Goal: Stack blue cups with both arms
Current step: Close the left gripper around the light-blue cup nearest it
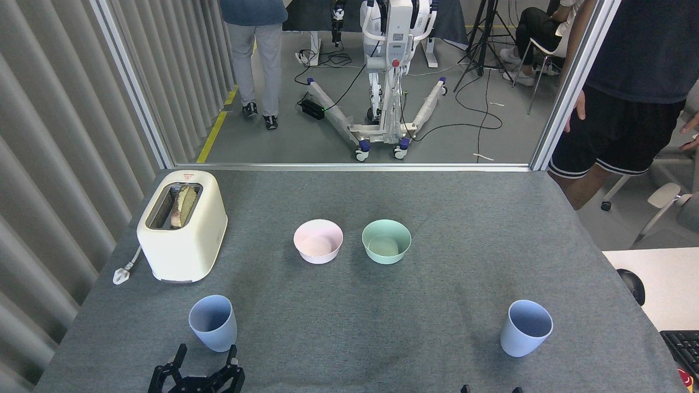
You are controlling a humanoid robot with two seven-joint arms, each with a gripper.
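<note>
Standing upright on grey table (pixel 349 327), two blue cups, well apart: left cup (pixel 213 322) near front-left, right cup (pixel 525 327) near front-right. Not stacked yet.

Left gripper (pixel 206 356) in at bottom edge, just below and in front of left cup. Fingers (pixel 179 355) spread apart, released, nothing held. Left cup's base just beyond fingertips, roughly in line w/ gap between jaws, not inside it. Contact w/ cup: can't tell for sure, looks apart.

Right gripper (pixel 489 389) barely in view at bottom edge, only two dark fingertips showing, set apart from each other. Little visible, but released, not clenched. Right cup further up table and slightly to right of those tips, clearly apart, untouched.

Between cups but further back: pink bowl (pixel 318 241) and mint-green bowl (pixel 386 241), side by side, near but not touching. Cream toaster (pixel 182 225) at back-left w/ bread slice (pixel 184 205) in slot, plug (pixel 121 274) lying loose on table beside it.

Beyond table: person in grey trousers (pixel 252 54) on floor, another in dark shorts (pixel 622 120) at right, white wheeled stand (pixel 390 82) in between.
</note>
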